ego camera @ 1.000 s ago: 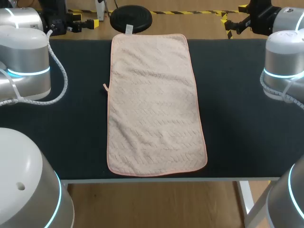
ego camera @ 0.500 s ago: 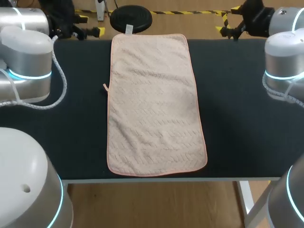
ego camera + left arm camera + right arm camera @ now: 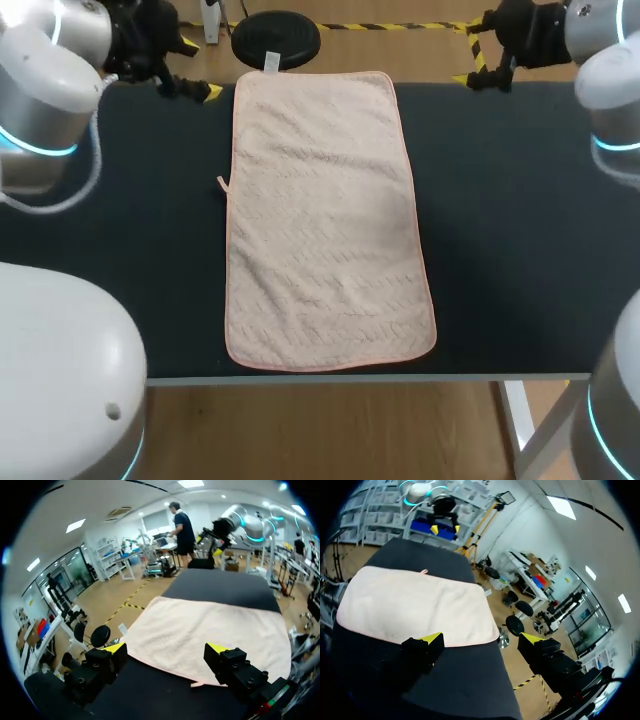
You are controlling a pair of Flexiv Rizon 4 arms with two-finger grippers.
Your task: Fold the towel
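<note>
- The towel [image 3: 325,220] lies flat and unfolded down the middle of the table [image 3: 520,250]. One short end is at the far edge and the other is just short of the near edge.
- The left gripper [image 3: 197,68] hangs over the far edge, just beside the towel's far left corner and not touching it. Its fingers are spread wide with nothing between them. In its own wrist view [image 3: 166,648] the towel [image 3: 210,630] stretches out ahead of the tips.
- The right gripper [image 3: 472,52] is at the far edge too, a bit further off the towel's far right corner. It's also spread wide and holding nothing, and its wrist view shows the same [image 3: 481,638], with the towel [image 3: 410,605] ahead of it.
- Each wrist view catches the other arm across the towel.
- The silver left arm [image 3: 40,90] and right arm [image 3: 610,90] with their glowing cyan rings sit over the side edges, well apart from the cloth.
- The towel is pale peach with a slightly darker pink trim and rounded corners. It has a soft zigzag weave (kind of a herringbone look).
- There's a small white tag [image 3: 271,61] at the far end and a little loop [image 3: 222,183] sticking out of the left long side.
- The table top is dark, matte and plain.
</note>
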